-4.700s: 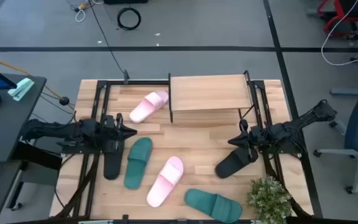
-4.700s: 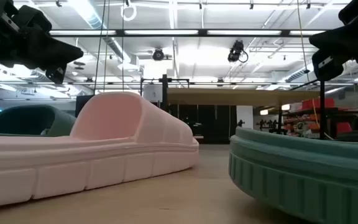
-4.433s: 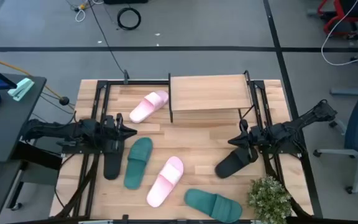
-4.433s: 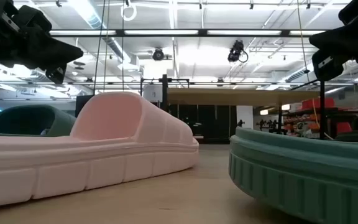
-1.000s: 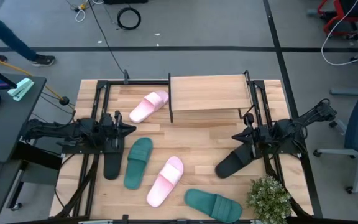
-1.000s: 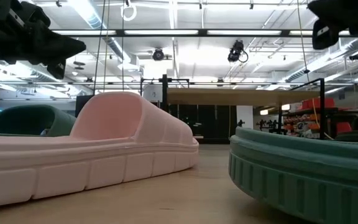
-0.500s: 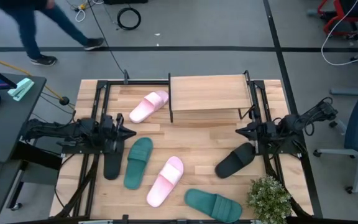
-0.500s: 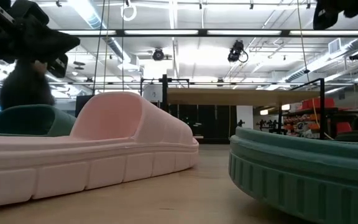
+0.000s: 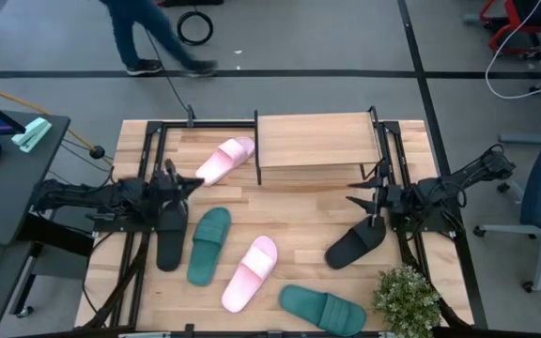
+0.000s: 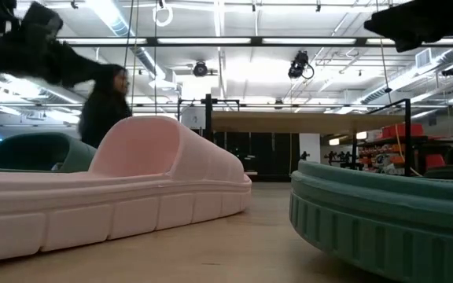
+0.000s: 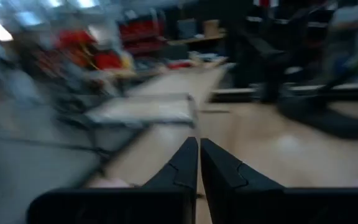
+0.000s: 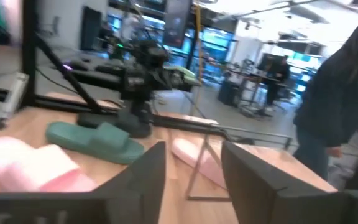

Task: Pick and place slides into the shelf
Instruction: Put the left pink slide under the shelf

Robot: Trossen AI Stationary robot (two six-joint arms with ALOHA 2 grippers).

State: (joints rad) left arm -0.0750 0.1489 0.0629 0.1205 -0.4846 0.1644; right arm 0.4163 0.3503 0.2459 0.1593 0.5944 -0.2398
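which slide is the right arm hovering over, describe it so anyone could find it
Start at the shelf along the table's far edge, then go to the potted plant at the near right corner. Between them, close to the right gripper, lies a black slide, angled. The only other black slide sits far across the table by the left arm, beside a teal one.

No legible text (signs blurred)

Overhead looks straight down; low view at tabletop; both share slides (image 9: 251, 273)
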